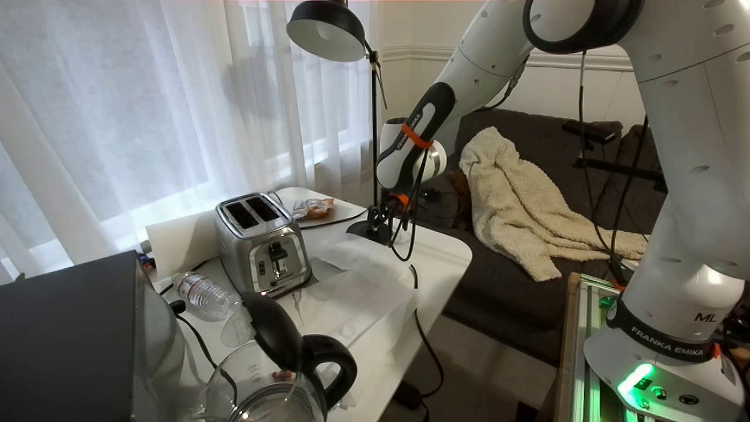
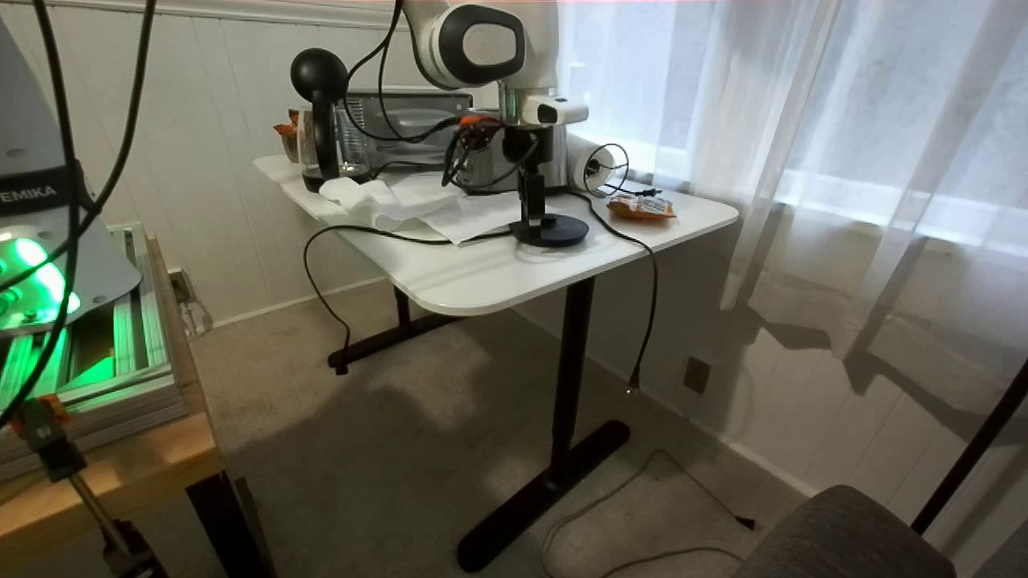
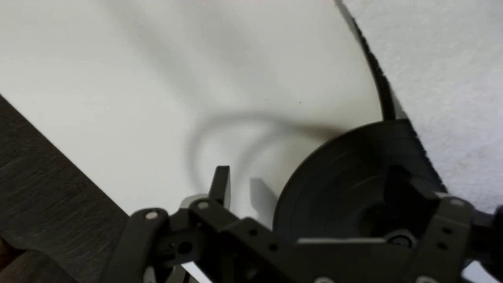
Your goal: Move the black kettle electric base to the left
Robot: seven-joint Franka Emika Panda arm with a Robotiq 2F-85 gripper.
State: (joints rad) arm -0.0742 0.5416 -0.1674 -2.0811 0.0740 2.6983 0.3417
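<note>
Kettle base, black, round: flat on the white counter, lower right of my wrist view, white sheet overlapping its right edge. Pincer: fingers wide apart, one over it; contact I cannot tell.

- In the wrist view, my gripper hides part of the black base; paper covers a little of it.
- I can't tell whether the gripper touches it.
- An exterior view's bottom edge cuts off the glass kettle.
</note>
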